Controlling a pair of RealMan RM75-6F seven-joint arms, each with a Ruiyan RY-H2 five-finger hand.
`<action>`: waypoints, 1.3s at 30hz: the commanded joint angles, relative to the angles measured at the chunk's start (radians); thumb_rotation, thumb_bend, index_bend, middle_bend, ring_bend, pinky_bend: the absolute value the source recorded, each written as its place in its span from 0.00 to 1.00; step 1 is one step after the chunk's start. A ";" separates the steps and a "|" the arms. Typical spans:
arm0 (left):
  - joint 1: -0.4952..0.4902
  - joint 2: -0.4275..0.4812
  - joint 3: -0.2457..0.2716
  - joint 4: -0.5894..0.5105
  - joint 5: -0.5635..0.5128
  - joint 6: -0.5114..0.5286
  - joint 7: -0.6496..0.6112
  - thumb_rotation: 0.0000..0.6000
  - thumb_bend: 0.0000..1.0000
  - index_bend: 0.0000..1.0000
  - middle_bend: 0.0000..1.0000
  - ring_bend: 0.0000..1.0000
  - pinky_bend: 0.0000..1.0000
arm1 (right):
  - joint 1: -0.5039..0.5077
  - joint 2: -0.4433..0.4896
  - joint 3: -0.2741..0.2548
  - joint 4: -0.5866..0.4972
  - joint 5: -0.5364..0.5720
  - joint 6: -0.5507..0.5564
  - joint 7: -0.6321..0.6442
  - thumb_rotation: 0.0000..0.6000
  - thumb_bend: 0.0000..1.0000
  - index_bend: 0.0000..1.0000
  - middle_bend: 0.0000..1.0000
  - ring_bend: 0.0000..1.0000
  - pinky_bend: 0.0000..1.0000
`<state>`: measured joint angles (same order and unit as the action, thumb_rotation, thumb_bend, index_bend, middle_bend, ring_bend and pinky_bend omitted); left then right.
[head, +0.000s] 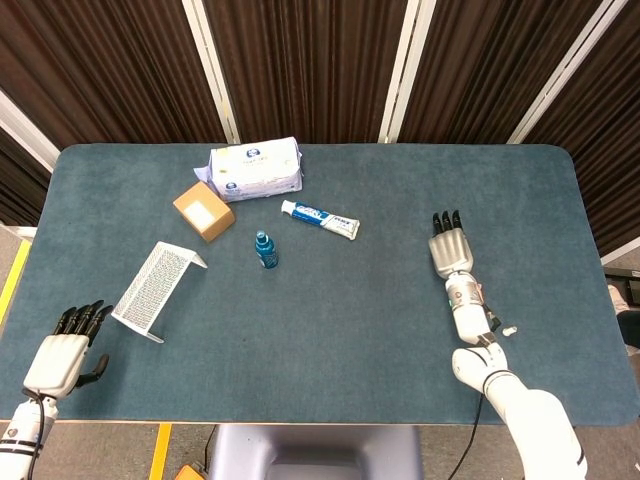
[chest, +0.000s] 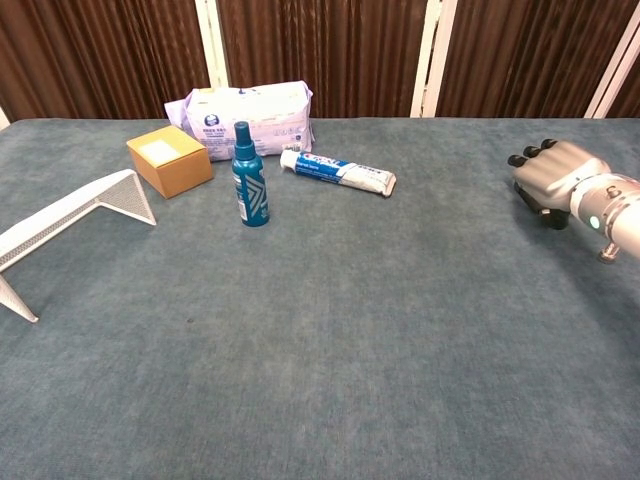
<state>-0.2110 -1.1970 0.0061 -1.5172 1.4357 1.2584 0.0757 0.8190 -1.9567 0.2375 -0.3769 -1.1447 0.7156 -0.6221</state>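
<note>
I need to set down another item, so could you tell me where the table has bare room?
Bare carpet runs between the toothpaste and the right hand, and across the near middle. It is crowded far left around the spray bottle, cardboard box, wipes pack and wire rack.

Teal bottle (chest: 249, 180), tan box (chest: 170, 160), white mesh rack (head: 155, 290).
</note>
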 joint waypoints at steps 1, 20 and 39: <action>0.001 0.001 0.001 -0.001 0.003 0.002 -0.001 1.00 0.46 0.00 0.00 0.00 0.04 | -0.007 0.016 0.004 -0.024 -0.005 0.012 0.026 1.00 0.46 0.69 0.14 0.03 0.19; 0.001 0.001 0.010 -0.013 0.020 0.007 0.003 1.00 0.46 0.00 0.00 0.00 0.04 | -0.075 0.141 0.044 -0.238 0.005 0.095 0.229 1.00 0.47 0.71 0.18 0.07 0.22; 0.003 0.002 0.013 -0.015 0.023 0.010 0.005 1.00 0.46 0.00 0.00 0.00 0.04 | -0.095 0.184 0.069 -0.266 0.051 0.075 0.338 1.00 0.47 0.72 0.19 0.08 0.23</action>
<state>-0.2079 -1.1950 0.0188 -1.5324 1.4587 1.2681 0.0809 0.7245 -1.7734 0.3072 -0.6438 -1.0940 0.7915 -0.2852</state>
